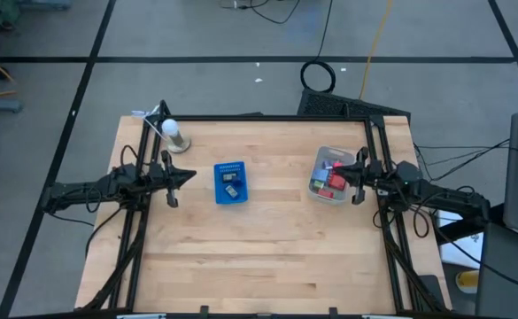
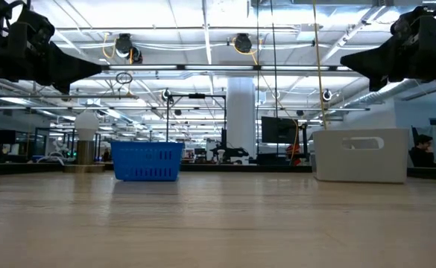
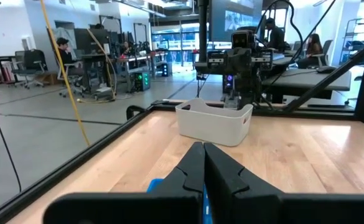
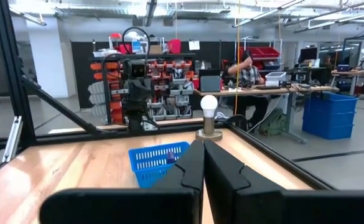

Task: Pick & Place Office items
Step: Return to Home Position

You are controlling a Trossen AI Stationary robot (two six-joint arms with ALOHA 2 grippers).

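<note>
The office items are tiny pieces. Several, red [image 1: 337, 182], pink and blue, lie in the translucent grey bin [image 1: 317, 166] on the table's right. A dark grey piece [image 1: 232, 190] and a purple one [image 4: 170, 155] lie in the blue tray [image 1: 220, 197] near the middle. My left gripper [image 1: 192, 175] hovers shut to the left of the tray, above the table [image 2: 100, 68]. My right gripper [image 1: 353, 178] hovers shut at the bin's right side, high over it [image 2: 343, 59]. Both wrist views show the fingertips together [image 3: 203, 149] [image 4: 203, 146].
A white bulb on a metal base [image 1: 173, 133] stands near the table's far left corner. The black frame [image 1: 267, 116] runs along the far edge and the two sides. Bare wood stretches across the near half of the table [image 1: 259, 257]. People sit at desks in the room behind.
</note>
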